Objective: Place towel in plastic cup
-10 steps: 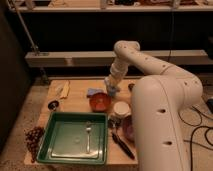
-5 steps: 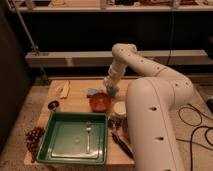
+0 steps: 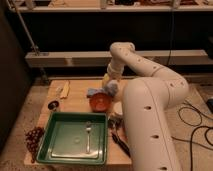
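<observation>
Towel, a blue crumpled cloth, lay on the wooden table just behind the orange bowl and touching its far rim. The gripper hung just above the bowl's right rear edge, close beside the cloth; whether it was clenched or released could not be told. A pale round object that may be the plastic cup sat right of the bowl, partly hidden by the white arm. Nearer the front, a green tray held a fork. A bunch of dark grapes lay left of the tray, a small dark round object sat near its far-left corner, and a yellowish item lay toward the table's back left.
</observation>
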